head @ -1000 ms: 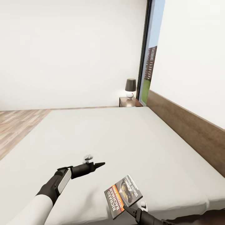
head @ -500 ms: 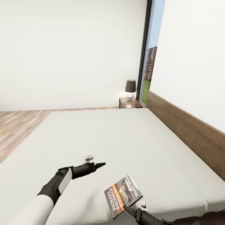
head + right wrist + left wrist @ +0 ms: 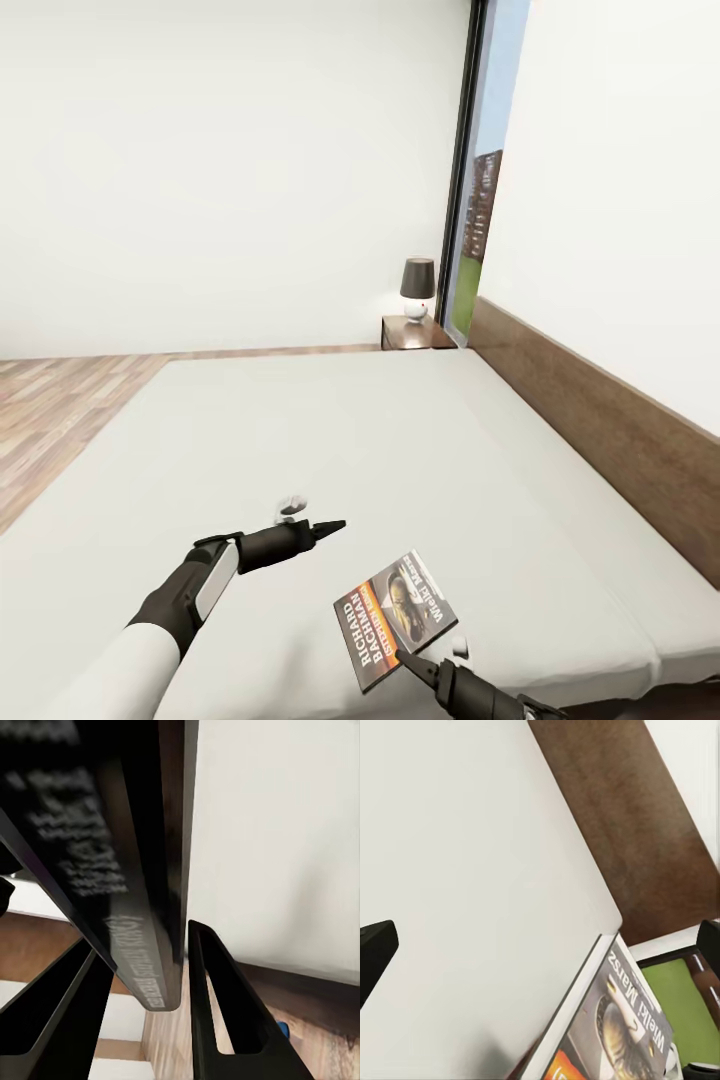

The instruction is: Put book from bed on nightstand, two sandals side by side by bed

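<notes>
Holding the book [image 3: 393, 620] clamped by its lower edge in my right claw [image 3: 412, 665], lifted just above the near corner of the bed [image 3: 400, 450], my left claw [image 3: 330, 525] wide open and idle, I judge carrying it to the far nightstand [image 3: 415, 332] comes next.

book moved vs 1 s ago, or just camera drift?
Cannot tell. The book in the right hand sits about where it did, slightly higher against the bed's near edge, but nightstand and headboard shifted too, so the camera moved.
</notes>
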{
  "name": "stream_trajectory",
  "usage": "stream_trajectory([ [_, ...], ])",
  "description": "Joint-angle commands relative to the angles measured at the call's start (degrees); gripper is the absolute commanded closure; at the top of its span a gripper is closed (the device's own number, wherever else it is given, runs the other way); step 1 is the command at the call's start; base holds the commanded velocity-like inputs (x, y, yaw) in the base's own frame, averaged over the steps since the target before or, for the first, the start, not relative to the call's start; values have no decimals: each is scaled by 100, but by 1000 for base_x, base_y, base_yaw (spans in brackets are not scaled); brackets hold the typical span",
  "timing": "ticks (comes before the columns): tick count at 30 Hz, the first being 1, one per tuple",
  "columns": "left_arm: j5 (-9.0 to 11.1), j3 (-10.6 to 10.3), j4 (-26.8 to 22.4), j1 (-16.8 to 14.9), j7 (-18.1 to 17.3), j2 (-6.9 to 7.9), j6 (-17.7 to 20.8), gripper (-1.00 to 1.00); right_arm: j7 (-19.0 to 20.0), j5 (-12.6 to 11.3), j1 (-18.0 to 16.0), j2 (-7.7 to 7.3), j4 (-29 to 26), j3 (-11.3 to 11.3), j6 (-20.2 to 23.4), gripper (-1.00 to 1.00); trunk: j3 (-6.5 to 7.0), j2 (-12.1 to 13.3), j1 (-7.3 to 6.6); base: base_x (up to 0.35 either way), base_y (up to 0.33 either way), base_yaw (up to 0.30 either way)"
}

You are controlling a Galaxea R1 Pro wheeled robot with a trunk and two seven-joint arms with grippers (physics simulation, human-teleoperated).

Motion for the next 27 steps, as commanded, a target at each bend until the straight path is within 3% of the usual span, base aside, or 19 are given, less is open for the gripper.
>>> stream_trajectory([
  [1,51,-20,-3,-3,8,2,44,-100,26,28,-3,-3,-1,-44,60,100,13,39,-23,0,0,0],
  [22,49,-12,-3,-3,-13,7,60,-100,-38,36,-3,19,6,-44,51,100,390,881,-484,0,0,0],
  [27,49,-12,67,-3,9,8,45,-100,-40,36,-3,19,6,-44,51,100,390,881,-484,0,0,0],
])
